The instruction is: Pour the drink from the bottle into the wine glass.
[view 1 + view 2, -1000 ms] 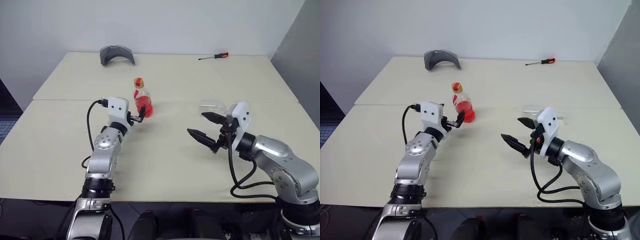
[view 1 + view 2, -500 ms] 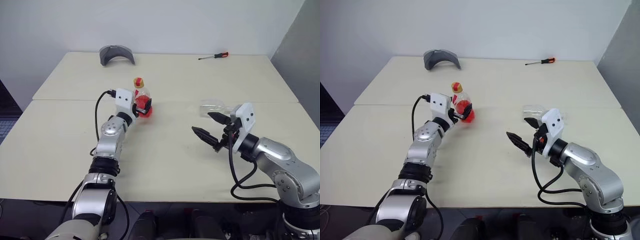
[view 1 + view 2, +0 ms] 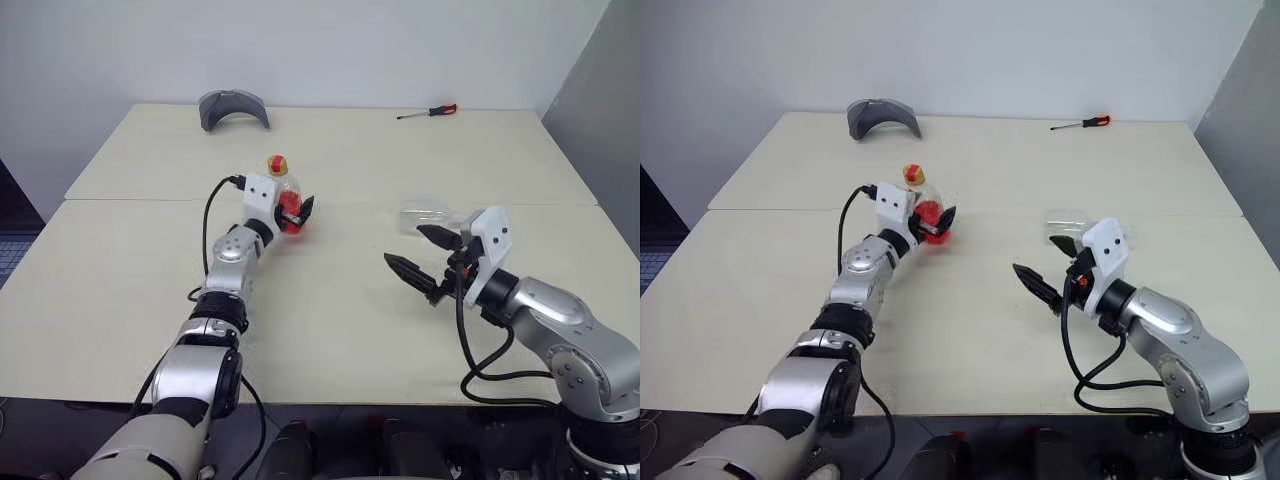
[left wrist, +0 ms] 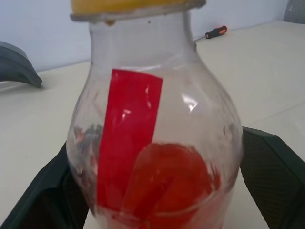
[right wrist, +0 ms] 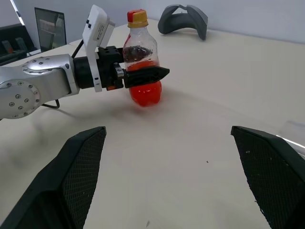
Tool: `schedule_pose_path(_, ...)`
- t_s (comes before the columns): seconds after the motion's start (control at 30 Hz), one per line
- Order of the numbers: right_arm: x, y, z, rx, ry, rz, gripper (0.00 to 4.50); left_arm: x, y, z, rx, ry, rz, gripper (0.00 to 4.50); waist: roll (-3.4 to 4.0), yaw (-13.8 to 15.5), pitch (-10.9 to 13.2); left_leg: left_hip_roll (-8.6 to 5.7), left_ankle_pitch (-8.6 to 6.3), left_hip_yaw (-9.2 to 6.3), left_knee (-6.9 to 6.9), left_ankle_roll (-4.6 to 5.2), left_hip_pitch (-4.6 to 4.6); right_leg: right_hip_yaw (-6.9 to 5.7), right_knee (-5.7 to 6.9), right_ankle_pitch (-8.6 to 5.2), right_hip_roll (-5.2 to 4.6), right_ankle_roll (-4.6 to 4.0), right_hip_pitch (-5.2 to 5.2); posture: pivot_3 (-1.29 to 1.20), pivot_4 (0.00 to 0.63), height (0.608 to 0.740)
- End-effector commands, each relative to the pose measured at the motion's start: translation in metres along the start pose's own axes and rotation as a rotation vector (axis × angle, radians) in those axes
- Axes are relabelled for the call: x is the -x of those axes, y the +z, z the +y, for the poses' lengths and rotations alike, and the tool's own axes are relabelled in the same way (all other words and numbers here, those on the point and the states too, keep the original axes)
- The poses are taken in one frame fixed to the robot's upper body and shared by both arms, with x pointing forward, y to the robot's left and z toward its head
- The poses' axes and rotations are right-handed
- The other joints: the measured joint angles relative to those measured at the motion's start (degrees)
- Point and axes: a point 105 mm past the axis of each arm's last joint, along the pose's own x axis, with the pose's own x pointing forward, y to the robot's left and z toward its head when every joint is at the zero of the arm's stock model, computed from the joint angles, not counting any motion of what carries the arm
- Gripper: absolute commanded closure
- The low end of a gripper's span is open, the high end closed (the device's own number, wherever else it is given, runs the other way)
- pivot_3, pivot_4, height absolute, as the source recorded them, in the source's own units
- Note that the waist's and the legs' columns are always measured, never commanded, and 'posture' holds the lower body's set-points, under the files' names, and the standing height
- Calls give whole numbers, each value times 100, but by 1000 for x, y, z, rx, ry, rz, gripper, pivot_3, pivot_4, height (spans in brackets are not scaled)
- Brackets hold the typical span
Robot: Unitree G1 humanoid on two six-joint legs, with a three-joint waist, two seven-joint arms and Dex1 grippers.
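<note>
The bottle [image 3: 282, 193] stands upright on the table, clear with a yellow-and-red cap [image 5: 137, 17], and the red drink [image 5: 145, 92] fills its lower part. My left gripper [image 3: 293, 209] is open, its black fingers [image 4: 272, 167] on either side of the bottle's body. My right gripper [image 3: 404, 246] hovers open and empty over the table to the right. Just behind it is the wine glass [image 3: 428, 212], clear and partly hidden by the gripper. It is lying on its side.
On the cream table [image 3: 330, 330], a grey curved object [image 3: 233, 107] lies at the far left edge. A red-handled screwdriver [image 3: 430, 112] lies at the far right. A seam [image 3: 130, 200] crosses the tabletop behind the bottle.
My left arm has stretched forward, bringing its open fingers from short of the bottle to either side of it. The right gripper has hardly moved.
</note>
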Motion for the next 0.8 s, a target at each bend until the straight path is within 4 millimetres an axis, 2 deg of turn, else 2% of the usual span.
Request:
schedule_pose_path(0.03, 5, 13, 1, 29, -9, -42, 0, -6, 17, -1, 18, -11, -71, 439, 0, 0, 0, 0, 0, 0, 0, 0, 0, 0, 0, 0, 0, 0, 0, 0, 150, 740)
schedule_pose_path(0.07, 5, 13, 2, 28, -9, -42, 0, -7, 17, -3, 25, -19, -74, 599, 0, 0, 0, 0, 0, 0, 0, 0, 0, 0, 0, 0, 0, 0, 0, 0, 150, 740)
schedule_pose_path(0.2, 6, 11, 2, 27, -14, -39, 0, -4, 15, -5, 27, -29, -76, 1798, 0, 0, 0, 0, 0, -1, 2, 0, -1, -1, 1, 0, 0, 0, 0, 0, 150, 740)
schedule_pose_path(0.3, 5, 12, 1, 28, -16, -42, 0, -3, 12, -5, 31, -24, -72, 2215, 0, -2, 0, 0, 0, -1, 2, 0, 0, -1, 2, 0, 0, 0, 0, 0, 150, 740)
schedule_pose_path(0.47, -6, 18, -7, 75, -38, -25, 0, -4, 19, -14, 15, -68, -84, 2317, 0, -16, 0, 0, 0, 2, 4, 0, 1, 3, 5, 0, 0, 0, -1, 0, 150, 740)
schedule_pose_path(0.63, -36, 50, -22, 127, -39, -110, 0, -6, 37, -46, 4, -281, -68, 2335, 0, -39, 0, -1, 2, 1, 6, -1, -1, 2, 9, 1, 2, 0, -5, 0, 150, 740)
schedule_pose_path(0.73, -60, 72, -20, 130, 9, -167, 0, 2, 45, -71, -41, -462, -43, 2397, 1, -94, 0, -1, 13, 1, 3, -20, -3, 3, 8, 1, 2, -1, -7, 0, 150, 740)
schedule_pose_path(0.8, -72, 75, -17, 161, 29, -162, 0, 6, 51, -81, -71, -545, -46, 2428, 1, -125, 0, 0, 14, 1, 1, -21, -6, 5, 6, 1, 2, -2, -9, 0, 150, 740)
